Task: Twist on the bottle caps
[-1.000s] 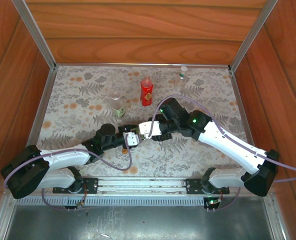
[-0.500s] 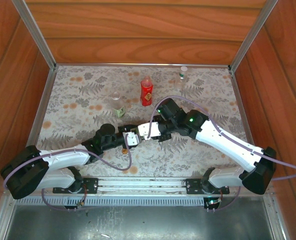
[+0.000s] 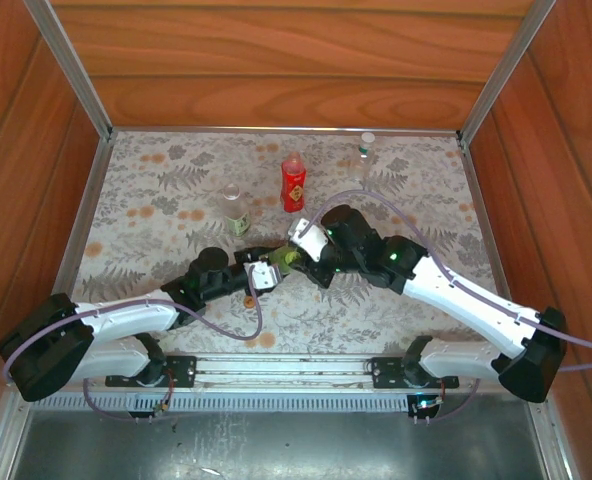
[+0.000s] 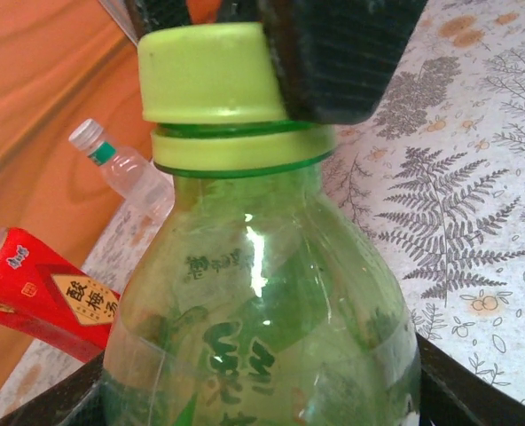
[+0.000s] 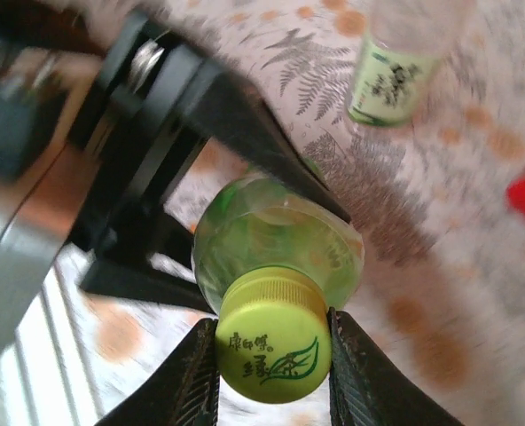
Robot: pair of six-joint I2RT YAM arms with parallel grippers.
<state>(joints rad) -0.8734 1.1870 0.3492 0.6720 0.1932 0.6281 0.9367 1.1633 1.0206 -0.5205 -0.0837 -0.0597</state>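
Observation:
My left gripper (image 3: pixel 268 272) is shut on the green bottle (image 4: pixel 262 293), holding it tilted well above the table. A yellow-green cap (image 5: pixel 271 337) sits on the bottle's neck, and my right gripper (image 5: pixel 273 355) is shut on that cap, one finger (image 5: pixel 200 377) on each side. From above, the two grippers meet at the green bottle (image 3: pixel 282 262) in the middle of the table, the right gripper (image 3: pixel 294 252) on its upper end. The red bottle (image 3: pixel 293 183), a clear bottle with a green label (image 3: pixel 236 212) and a white-capped clear bottle (image 3: pixel 365 150) stand behind.
The table is covered with a grey fern-print cloth (image 3: pixel 156 180) with orange flower spots. Wooden walls enclose the left, back and right sides. The red bottle (image 4: pixel 41 293) and the white-capped clear bottle (image 4: pixel 112 160) stand well behind the held bottle.
My right gripper has closed on the yellow-green cap and its wrist has turned. The right arm has swung a little. The left arm has stayed in place with the bottle.

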